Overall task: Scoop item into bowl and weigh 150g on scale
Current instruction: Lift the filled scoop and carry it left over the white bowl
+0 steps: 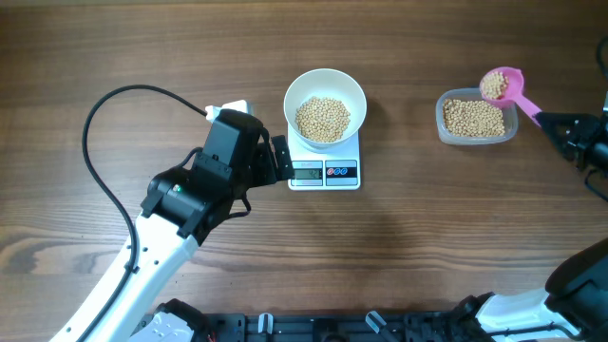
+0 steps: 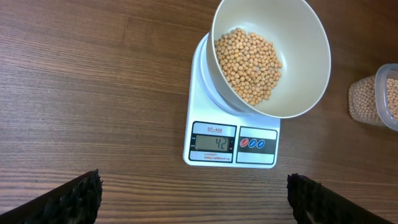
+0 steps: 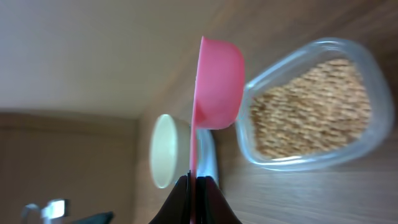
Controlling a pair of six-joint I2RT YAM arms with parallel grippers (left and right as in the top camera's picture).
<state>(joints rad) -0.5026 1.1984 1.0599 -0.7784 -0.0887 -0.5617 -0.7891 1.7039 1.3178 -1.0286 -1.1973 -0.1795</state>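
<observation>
Pointing toward the scale (image 1: 323,174) from its left side, my left gripper (image 1: 277,160) has its fingers spread wide and holds nothing. Its black cable (image 1: 90,142) makes a loop over the wooden table (image 1: 114,47) further to the left. In the left wrist view the two dark fingertips are at the bottom corners, well apart, and the scale is between them, a little further away. The scale is white, with the grey display and the button panel on its near edge; the display shows 42. The white bowl (image 1: 296,95) sits on the scale, upright, and a heap of beans (image 1: 323,119) covers its bottom.

To the right, well apart from the scale, stands a clear plastic container (image 1: 443,119) with more beans inside. A pink scoop (image 1: 513,84) hangs over its far right corner, and it is loaded with beans. My right gripper (image 1: 560,128) is at the right edge of the table, and its fingers are pressed together on the thin handle of the scoop. The right wrist view shows this pinch clearly.
</observation>
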